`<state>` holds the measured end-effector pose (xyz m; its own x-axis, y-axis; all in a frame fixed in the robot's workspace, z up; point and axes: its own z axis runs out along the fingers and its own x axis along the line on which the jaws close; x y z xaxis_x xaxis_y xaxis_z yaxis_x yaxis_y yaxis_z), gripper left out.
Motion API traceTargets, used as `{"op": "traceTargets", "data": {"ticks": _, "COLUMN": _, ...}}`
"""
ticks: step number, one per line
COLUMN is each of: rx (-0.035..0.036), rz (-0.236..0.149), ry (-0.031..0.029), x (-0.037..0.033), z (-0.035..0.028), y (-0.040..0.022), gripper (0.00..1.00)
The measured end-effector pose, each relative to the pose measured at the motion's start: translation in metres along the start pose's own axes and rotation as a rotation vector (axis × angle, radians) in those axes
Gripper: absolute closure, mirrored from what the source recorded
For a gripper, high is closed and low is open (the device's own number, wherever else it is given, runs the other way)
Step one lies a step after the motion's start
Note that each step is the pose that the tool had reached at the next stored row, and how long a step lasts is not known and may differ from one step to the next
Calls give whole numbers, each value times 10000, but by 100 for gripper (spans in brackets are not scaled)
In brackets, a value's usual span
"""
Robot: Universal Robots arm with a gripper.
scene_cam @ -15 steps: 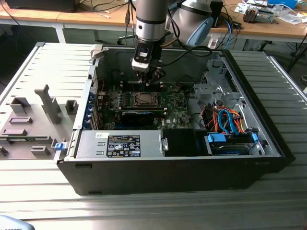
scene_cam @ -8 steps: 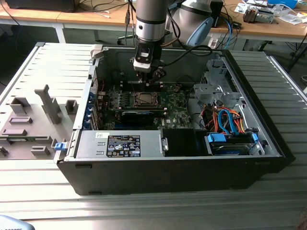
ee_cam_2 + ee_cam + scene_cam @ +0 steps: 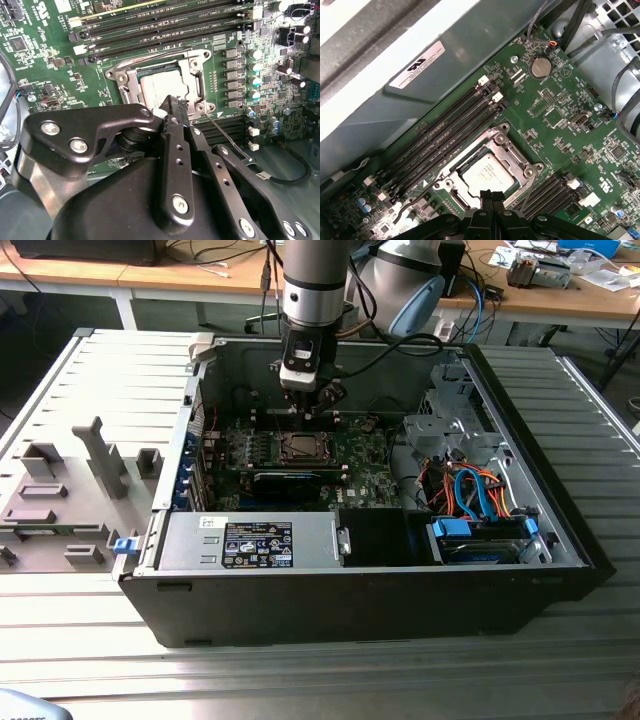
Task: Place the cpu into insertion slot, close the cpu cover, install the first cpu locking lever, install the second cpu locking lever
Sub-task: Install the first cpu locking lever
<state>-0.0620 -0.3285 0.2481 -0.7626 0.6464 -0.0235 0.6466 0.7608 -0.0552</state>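
Note:
The cpu (image 3: 159, 84) lies flat in its socket on the green motherboard, silvery top showing; it is also visible as the cpu (image 3: 486, 173) and the cpu (image 3: 300, 448). The cpu cover (image 3: 125, 81) lies down around it as a metal frame with an open window, seen too as the cpu cover (image 3: 509, 150). A thin wire locking lever (image 3: 227, 135) sticks out free beside the socket. Another lever (image 3: 402, 211) curves away on the socket's other side. My gripper (image 3: 172, 106) hangs just above the socket's edge, fingers shut with nothing between them, also seen as gripper (image 3: 490, 195) and gripper (image 3: 304, 408).
Memory slots (image 3: 165, 25) run along both sides of the socket. In the open case sit a black graphics card (image 3: 290, 481), a power supply (image 3: 250, 540) and a drive cage with orange and blue cables (image 3: 480, 500). A grey fixture (image 3: 70, 490) lies outside at the exterior view's left.

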Motion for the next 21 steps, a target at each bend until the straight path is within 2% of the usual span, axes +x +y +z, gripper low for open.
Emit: {"op": "traceTargets", "data": {"ticks": 21, "rx": -14, "rz": -596, "ry": -33, "x": 0, "z": 0, "y": 0, "gripper": 89}}
